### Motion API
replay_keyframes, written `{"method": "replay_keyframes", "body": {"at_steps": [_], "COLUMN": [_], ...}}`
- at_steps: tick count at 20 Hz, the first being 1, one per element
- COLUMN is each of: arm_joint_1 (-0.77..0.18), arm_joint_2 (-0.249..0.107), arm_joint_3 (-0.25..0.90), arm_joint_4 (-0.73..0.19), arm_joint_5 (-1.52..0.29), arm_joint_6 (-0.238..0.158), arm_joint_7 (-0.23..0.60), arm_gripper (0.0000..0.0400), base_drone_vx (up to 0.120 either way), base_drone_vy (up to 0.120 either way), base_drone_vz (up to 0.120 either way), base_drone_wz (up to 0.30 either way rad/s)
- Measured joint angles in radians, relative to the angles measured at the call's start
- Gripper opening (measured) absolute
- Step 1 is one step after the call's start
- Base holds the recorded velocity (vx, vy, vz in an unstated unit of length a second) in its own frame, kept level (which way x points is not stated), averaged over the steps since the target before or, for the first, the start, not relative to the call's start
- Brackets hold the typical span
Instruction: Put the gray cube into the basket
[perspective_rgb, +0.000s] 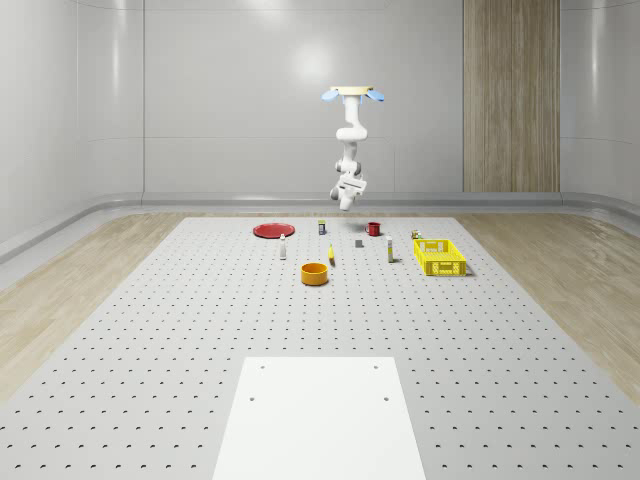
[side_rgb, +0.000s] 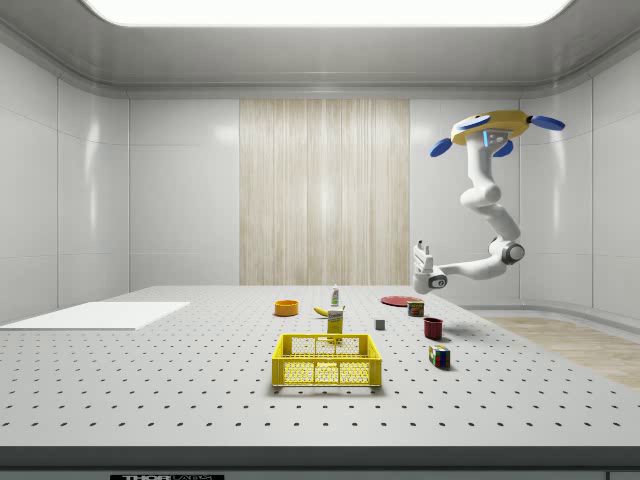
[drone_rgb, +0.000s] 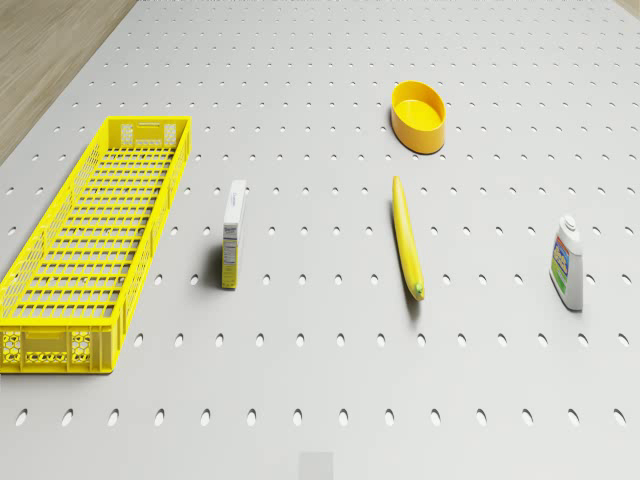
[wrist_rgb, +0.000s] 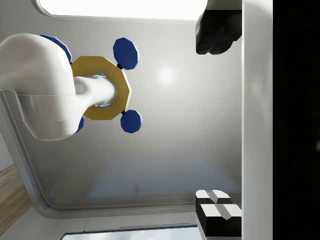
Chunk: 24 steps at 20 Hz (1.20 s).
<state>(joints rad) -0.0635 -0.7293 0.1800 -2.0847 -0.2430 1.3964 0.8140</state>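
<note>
White panel (perspective_rgb: 320, 415) nearest on table (perspective_rgb: 150, 350), bare. Orange bowl (perspective_rgb: 315, 273) next. Yellow basket (perspective_rgb: 439, 256) at right, open side up, nothing inside, ready to receive. Gray cube (perspective_rgb: 359, 242) beyond bowl, flat on table, left of basket, well apart from it, untouched. Drone (perspective_rgb: 352, 95) hovers high over far row near red mug (perspective_rgb: 373, 228); arm folded, wrist turned toward ceiling, so approach judged not begun. Jaws' state: open, empty.

Perforated table (perspective_rgb: 150, 330), yellow basket (perspective_rgb: 440, 256), gray cube (perspective_rgb: 359, 242), banana (drone_rgb: 405, 238), bowl (perspective_rgb: 315, 273)
</note>
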Motion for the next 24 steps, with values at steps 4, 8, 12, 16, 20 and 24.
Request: {"method": "replay_keyframes", "body": {"at_steps": [4, 8, 12, 16, 20, 24], "arm_joint_1": [-0.051, -0.140, -0.288, -0.497, -0.694, -0.825], "arm_joint_2": [-0.015, -0.052, -0.109, -0.164, -0.214, -0.256], "arm_joint_3": [0.154, 0.387, 0.636, 0.823, 0.940, 1.005], "arm_joint_4": [-0.061, -0.223, -0.480, -0.680, -0.769, -0.799], "arm_joint_5": [-0.222, -0.586, -1.038, -1.411, -1.615, -1.702], "arm_joint_6": [0.011, 0.028, 0.020, -0.054, -0.145, -0.203], "arm_joint_7": [0.034, 0.108, 0.251, 0.429, 0.569, 0.655], "arm_gripper": [0.0400, 0.0400, 0.0400, 0.0400, 0.0400, 0.0400], "base_drone_vx": [0.120, 0.120, 0.120, 0.120, 0.120, 0.120], "base_drone_vy": [0.000, 0.000, 0.000, 0.000, 0.000, 0.000], "base_drone_vz": [-0.100, -0.120, -0.120, -0.120, -0.120, -0.120], "base_drone_wz": [0.000, 0.000, 0.000, 0.000, 0.000, 0.000]}}
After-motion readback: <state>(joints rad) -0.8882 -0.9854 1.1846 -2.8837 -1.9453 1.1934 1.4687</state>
